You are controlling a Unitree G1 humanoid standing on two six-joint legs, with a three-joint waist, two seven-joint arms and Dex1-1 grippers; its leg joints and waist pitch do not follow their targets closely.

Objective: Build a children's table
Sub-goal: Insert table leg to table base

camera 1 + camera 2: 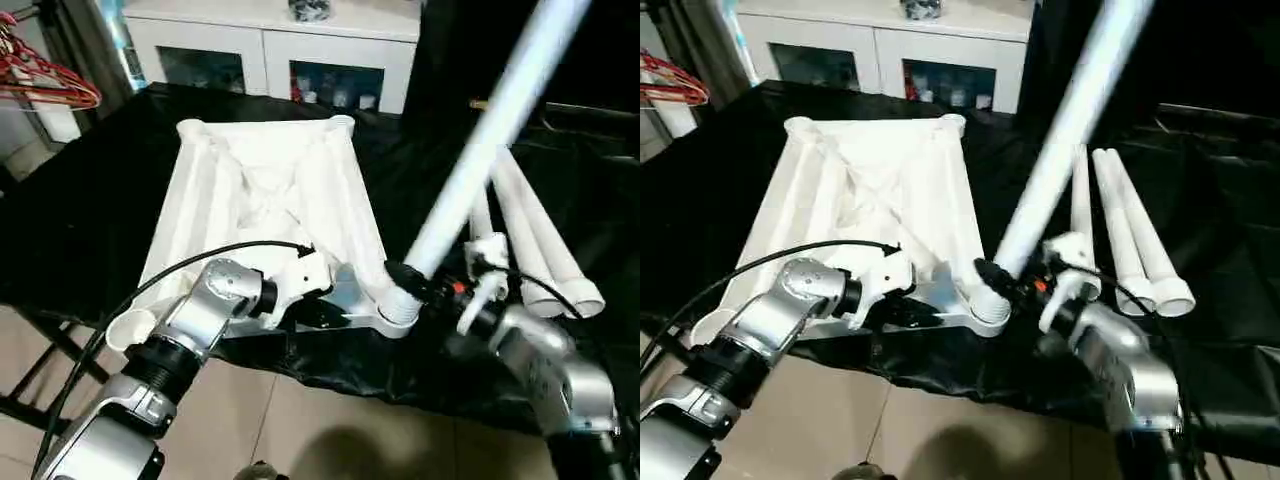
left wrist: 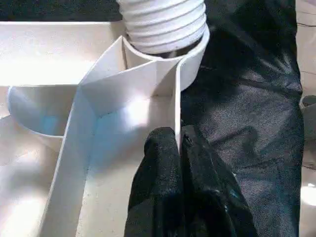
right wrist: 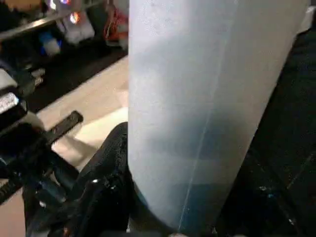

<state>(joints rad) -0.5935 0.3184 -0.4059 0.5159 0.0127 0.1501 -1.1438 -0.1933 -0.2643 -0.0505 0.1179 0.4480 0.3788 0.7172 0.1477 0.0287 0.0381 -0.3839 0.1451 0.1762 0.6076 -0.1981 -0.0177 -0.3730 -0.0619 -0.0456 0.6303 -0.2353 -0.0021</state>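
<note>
Table top [image 1: 262, 190]: white, upside down on black cloth [image 1: 90, 200], ribbed underside up; near-left corner partly hidden behind left forearm.
Left gripper [image 2: 178, 143]: closed on thin near-edge wall of top, beside near-right corner socket [image 1: 398, 308].
Leg [image 1: 480, 140]: threaded end in that socket, tilted up and right; far end cut off.
Right gripper [image 1: 408, 278]: clamped around leg near base; one fingertip visible at leg's left side.
Three spare legs [image 1: 535, 245]: lying right of top, partly masked by held leg.
Cabinet [image 1: 270, 40]: far, cropped.
</note>
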